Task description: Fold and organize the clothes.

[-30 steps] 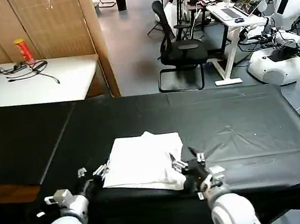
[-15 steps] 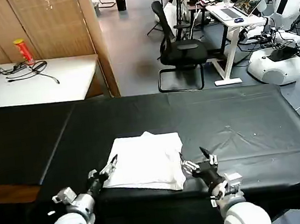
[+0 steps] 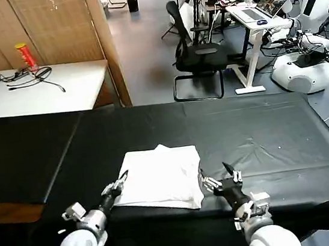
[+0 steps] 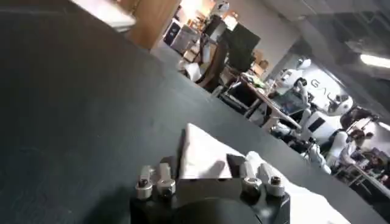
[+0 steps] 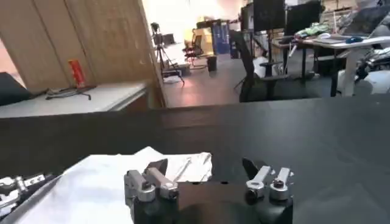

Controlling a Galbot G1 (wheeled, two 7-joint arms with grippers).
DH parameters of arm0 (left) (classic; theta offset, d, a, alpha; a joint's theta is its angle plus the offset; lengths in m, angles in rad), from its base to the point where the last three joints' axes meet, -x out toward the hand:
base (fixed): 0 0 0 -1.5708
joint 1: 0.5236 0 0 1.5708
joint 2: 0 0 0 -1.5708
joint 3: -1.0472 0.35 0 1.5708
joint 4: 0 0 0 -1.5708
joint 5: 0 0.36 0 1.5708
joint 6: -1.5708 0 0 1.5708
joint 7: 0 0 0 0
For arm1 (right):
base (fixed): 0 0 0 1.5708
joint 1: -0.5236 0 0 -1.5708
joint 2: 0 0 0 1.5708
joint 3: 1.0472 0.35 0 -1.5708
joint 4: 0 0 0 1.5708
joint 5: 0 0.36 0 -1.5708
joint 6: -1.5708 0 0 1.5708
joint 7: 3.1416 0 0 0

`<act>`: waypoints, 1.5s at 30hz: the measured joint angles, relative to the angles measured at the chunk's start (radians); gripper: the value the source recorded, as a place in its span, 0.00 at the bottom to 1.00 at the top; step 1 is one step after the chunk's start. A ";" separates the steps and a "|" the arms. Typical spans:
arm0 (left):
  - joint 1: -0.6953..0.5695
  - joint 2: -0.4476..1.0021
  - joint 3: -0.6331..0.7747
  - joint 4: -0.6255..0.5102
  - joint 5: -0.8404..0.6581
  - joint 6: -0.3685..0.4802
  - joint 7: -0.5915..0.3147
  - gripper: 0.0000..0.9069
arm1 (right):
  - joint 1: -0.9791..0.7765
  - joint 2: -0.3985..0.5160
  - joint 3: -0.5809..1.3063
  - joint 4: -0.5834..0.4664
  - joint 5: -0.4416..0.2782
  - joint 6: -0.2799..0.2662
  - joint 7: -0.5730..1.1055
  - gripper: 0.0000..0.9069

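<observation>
Because the folded white T-shirt [image 3: 159, 176] at lower centre of the black desk [image 3: 264, 140] is light, limp cotton, edges suit gripping; left pincer [image 3: 117, 184] and right pincer [image 3: 219, 177] flank it, both open, empty.

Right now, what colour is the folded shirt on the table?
Plain white T-shirt, no print showing, on the black table. Clearest in the head view.

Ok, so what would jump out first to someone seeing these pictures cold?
The folded white T-shirt, bright against the black table, lying near its front edge. Then the two open grippers flanking it: the left gripper at its near-left corner, the right gripper just off its right edge.
</observation>
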 joint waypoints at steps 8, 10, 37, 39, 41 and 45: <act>-0.001 0.005 -0.004 -0.019 0.034 0.002 -0.022 0.00 | -0.002 0.007 0.003 -0.002 -0.005 0.003 0.005 0.97; 0.002 0.016 -0.011 -0.031 0.079 -0.001 -0.022 0.00 | -0.003 0.006 0.009 -0.004 -0.006 0.004 0.008 0.97; 0.087 0.573 -0.270 -0.347 0.520 0.047 -0.075 0.00 | 0.016 0.010 0.013 -0.038 -0.003 0.003 0.017 0.97; 0.085 0.568 -0.247 -0.381 0.528 0.054 -0.087 0.00 | 0.009 0.010 0.016 -0.038 -0.005 0.007 0.017 0.97; 0.086 0.544 -0.206 -0.402 0.540 0.054 -0.102 0.00 | 0.000 0.011 0.019 -0.037 -0.008 0.009 0.017 0.97; 0.080 0.467 -0.091 -0.421 0.528 0.063 -0.132 0.00 | -0.011 0.013 0.028 -0.034 -0.008 0.009 0.017 0.97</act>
